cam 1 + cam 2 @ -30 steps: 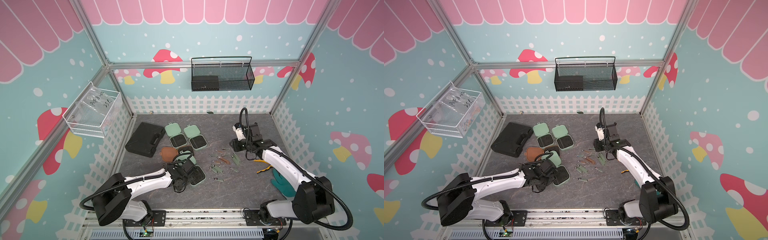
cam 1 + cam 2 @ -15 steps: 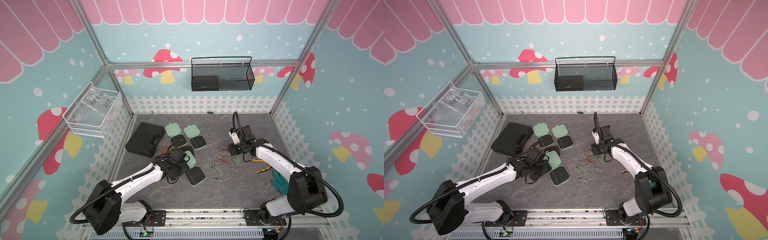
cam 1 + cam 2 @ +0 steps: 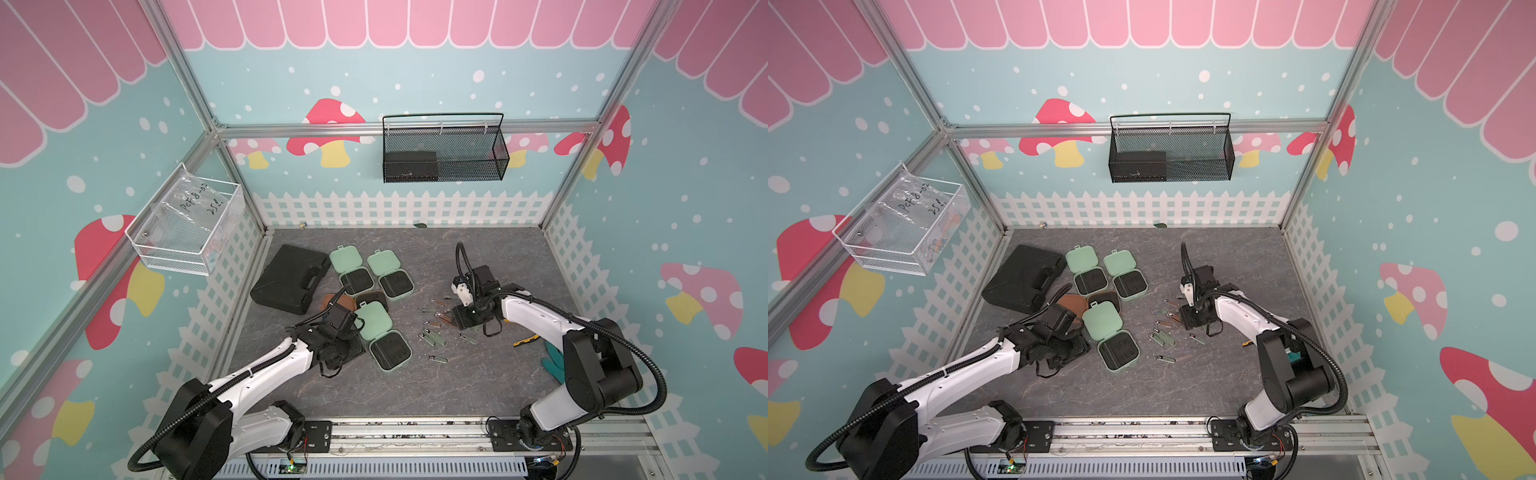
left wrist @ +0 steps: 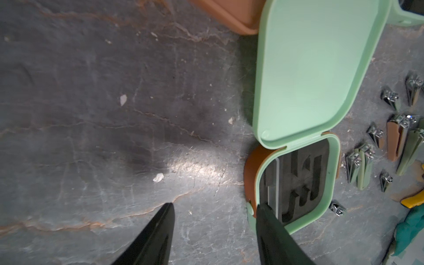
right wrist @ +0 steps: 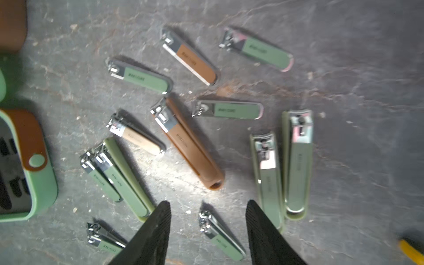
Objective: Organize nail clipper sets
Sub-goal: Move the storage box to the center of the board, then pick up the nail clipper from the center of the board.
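Two sets of jaws are standing wide and empty. Nearest, the left gripper (image 4: 213, 205) is hovering with one fingertip (image 4: 268, 220) at the rim of an open mint-green rounded-square plastic case (image 4: 316, 68); closing there is likely risking shoving it askew. Beyond, the right gripper (image 5: 208, 202) is straddling a small green-handled steel nail clipper (image 5: 221, 236), probably risking snagging the long green clippers (image 5: 298, 165) just beside it. Two more open mint cases (image 3: 351, 268) are lying farthest back.

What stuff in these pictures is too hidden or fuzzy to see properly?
- Brown case: in both top views, mostly under the left arm and a green lid.
- Dark box in the wire basket: top views, mesh blurs it.
- Teal thing: top views, half behind the right arm.
- Yellow tool: cut off by the right wrist view's edge.
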You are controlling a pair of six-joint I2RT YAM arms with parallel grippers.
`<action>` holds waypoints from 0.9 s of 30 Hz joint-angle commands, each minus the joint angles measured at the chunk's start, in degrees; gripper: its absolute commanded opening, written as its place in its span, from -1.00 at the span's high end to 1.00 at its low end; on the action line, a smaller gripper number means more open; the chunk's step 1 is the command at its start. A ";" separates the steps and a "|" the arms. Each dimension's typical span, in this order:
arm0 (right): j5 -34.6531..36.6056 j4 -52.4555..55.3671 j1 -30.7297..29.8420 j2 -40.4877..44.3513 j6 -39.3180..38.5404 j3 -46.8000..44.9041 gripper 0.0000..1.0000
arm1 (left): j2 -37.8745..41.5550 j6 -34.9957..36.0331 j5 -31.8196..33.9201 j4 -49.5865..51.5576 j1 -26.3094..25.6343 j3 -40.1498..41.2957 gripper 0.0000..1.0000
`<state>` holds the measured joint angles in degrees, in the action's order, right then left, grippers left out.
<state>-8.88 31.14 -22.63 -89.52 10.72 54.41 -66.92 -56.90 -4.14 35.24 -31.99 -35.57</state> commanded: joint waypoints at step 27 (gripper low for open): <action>7.17 1.39 -13.12 -7.22 0.07 -0.84 -0.07 | 3.90 1.01 -0.83 -4.13 0.35 0.54 -0.10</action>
<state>-3.36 31.88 -35.00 -95.61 10.28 54.33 -64.16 -55.51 -4.82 32.18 -31.94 -35.55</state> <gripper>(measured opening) 0.538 0.550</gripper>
